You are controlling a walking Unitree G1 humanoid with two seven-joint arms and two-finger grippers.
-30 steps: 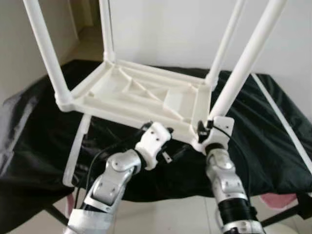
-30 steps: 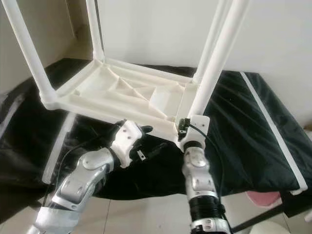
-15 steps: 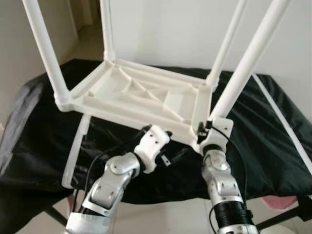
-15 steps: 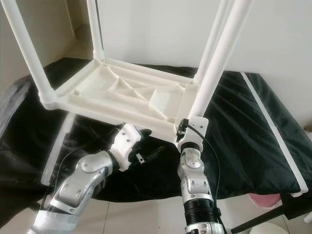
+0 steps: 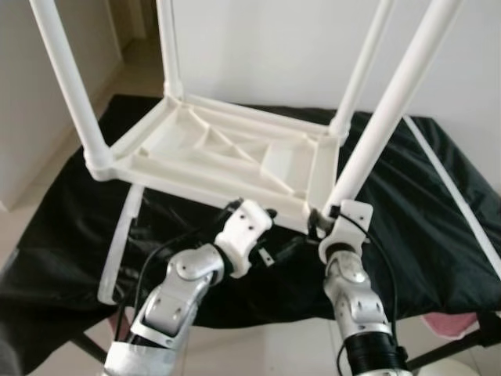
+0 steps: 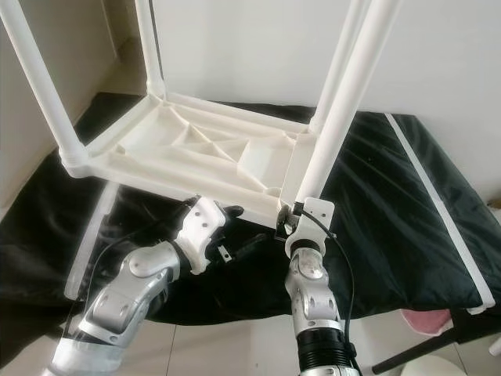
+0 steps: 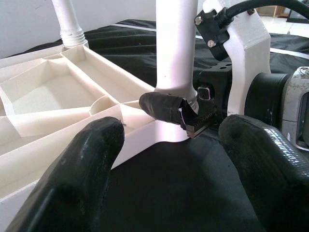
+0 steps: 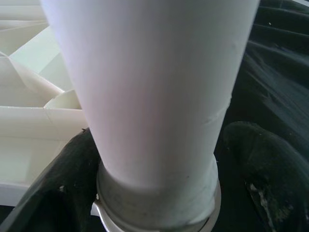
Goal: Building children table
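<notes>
Left eye view: a white plastic tabletop (image 5: 227, 157) lies upside down on a black cloth (image 5: 423, 227), with four white legs rising from its corners. The right claw (image 5: 317, 222) sits at the near right corner, at the foot of the near right leg (image 5: 391, 102), which rises straight up from the claw. The left claw (image 5: 270, 235) reaches in from the left, just below the tabletop's near edge and just beside the right claw. A strip of white tape (image 5: 121, 243) lies on the cloth left of the left claw. Another strip of white tape (image 5: 454, 192) runs along the cloth well to the right of the right claw.

Right eye view: the same scene. The right claw (image 6: 288, 223) is pressed against the corner where the near right leg (image 6: 344, 94) meets the tabletop (image 6: 196, 153). The left claw (image 6: 235, 235) points toward it from just below the near rim.

Left wrist view: the left claw (image 7: 178, 159) is open, its two black fingers (image 7: 77, 174) spread wide and holding nothing. Straight ahead between them is the leg's base (image 7: 176, 63) and one toothed finger (image 7: 169, 108) of the right claw, pressed against that base.

Right wrist view: the leg (image 8: 154, 87) stands directly in front of the claw. The right claw (image 8: 159, 193) is open around its base, a black finger (image 8: 260, 164) on either side.
</notes>
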